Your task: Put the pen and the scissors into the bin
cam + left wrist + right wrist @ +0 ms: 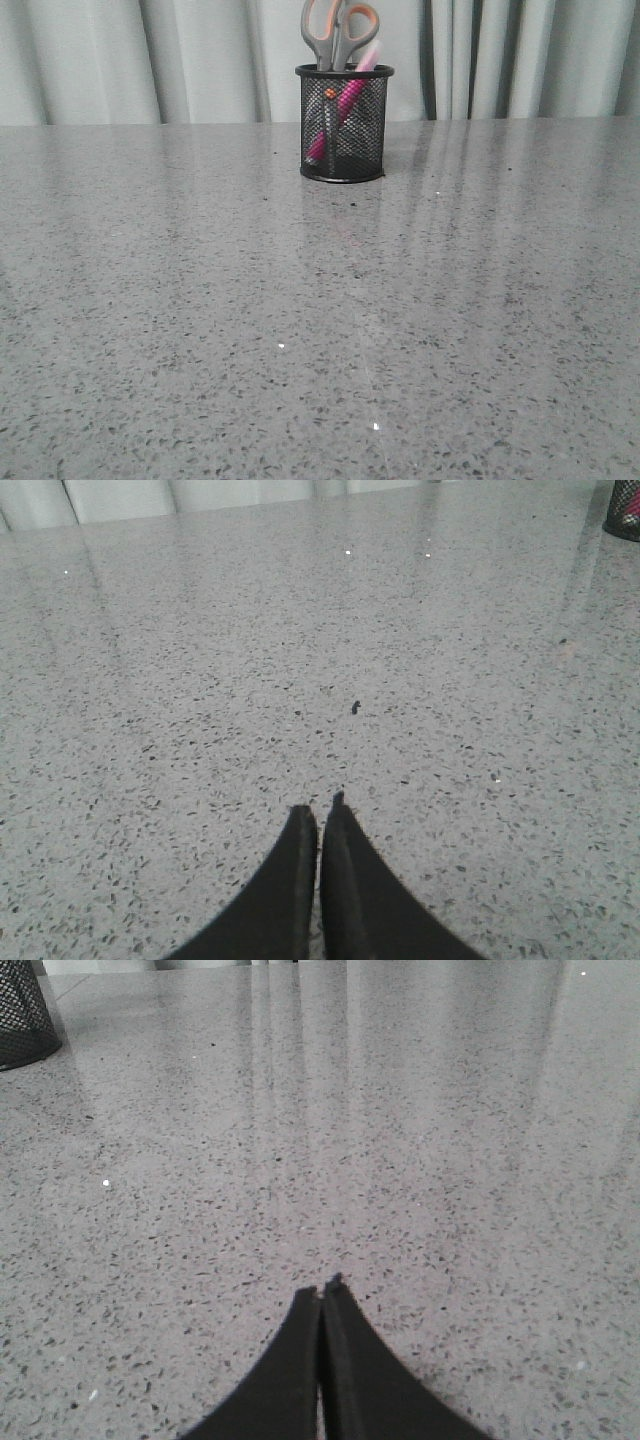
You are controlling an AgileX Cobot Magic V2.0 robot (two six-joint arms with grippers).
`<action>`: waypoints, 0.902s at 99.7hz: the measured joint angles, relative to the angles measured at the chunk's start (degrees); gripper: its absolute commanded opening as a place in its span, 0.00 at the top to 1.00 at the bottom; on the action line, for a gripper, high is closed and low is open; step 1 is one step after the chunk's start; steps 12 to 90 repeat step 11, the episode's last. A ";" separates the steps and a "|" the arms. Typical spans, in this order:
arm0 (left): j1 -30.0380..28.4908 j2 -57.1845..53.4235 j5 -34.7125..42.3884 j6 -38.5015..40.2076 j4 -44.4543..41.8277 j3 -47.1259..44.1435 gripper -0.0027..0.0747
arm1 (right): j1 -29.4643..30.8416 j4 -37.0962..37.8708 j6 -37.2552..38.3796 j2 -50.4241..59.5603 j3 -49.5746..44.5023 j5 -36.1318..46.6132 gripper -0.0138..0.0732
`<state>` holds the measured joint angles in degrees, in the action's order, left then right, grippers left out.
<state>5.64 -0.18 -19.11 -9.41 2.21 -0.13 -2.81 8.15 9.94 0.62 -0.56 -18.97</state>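
Observation:
The black wire-mesh bin (344,125) stands upright at the far middle of the table. The scissors (340,32) stand inside it, grey handles with orange lining sticking up above the rim. The magenta pen (340,112) leans inside the bin, its pale end just above the rim. Neither arm shows in the front view. My left gripper (320,806) is shut and empty over bare table, with the bin's edge (624,510) far off. My right gripper (324,1286) is shut and empty, with the bin's edge (22,1018) far off.
The speckled grey stone table (320,320) fills the view. Pale grey curtains (150,60) hang behind its far edge. A small dark speck (355,707) lies on the table ahead of the left gripper.

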 measured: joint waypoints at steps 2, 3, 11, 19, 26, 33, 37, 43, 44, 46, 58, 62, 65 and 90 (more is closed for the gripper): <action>0.00 0.00 0.00 0.00 0.00 0.00 0.99 | 0.00 0.00 0.00 0.00 0.00 0.00 0.92; 0.00 0.00 0.00 0.00 0.00 0.00 0.99 | 0.00 0.00 0.00 0.00 0.00 0.00 0.92; 0.00 0.00 0.00 0.00 0.00 0.00 0.99 | 0.00 0.00 0.00 0.00 0.00 0.00 0.92; 0.00 0.00 0.00 0.00 0.00 0.00 0.99 | 0.00 0.00 0.00 0.00 0.00 0.00 0.92; 0.00 0.00 0.00 0.00 0.00 0.00 0.99 | 0.00 0.00 0.00 0.00 0.00 0.00 0.92; 0.00 0.00 0.00 0.00 0.00 0.00 0.99 | 0.00 0.00 0.00 0.00 0.00 0.00 0.92; 0.00 0.00 0.00 0.00 0.00 0.00 0.99 | 0.00 0.00 0.00 0.00 0.00 0.00 0.92; 0.00 0.00 0.00 0.00 0.00 0.00 0.99 | 0.00 0.00 0.00 0.00 0.00 0.00 0.92; 0.00 0.00 0.00 0.00 0.00 0.00 0.99 | 0.00 0.00 0.00 0.00 0.00 0.00 0.92; 0.00 0.00 0.00 0.00 0.00 0.00 0.99 | 0.00 0.00 0.00 0.00 0.00 0.00 0.92; 0.00 0.00 0.00 0.00 0.00 0.00 0.99 | 0.00 0.00 0.00 0.00 0.00 0.00 0.92; 0.00 0.00 0.00 0.00 0.00 0.00 0.99 | 0.00 0.00 0.00 0.00 0.00 0.00 0.92; 0.00 0.00 0.00 0.00 0.00 0.00 0.99 | 0.00 0.00 0.00 0.00 0.00 0.00 0.92; 0.00 0.00 0.00 0.00 0.00 0.00 0.99 | 0.00 0.00 0.00 0.00 0.00 0.00 0.92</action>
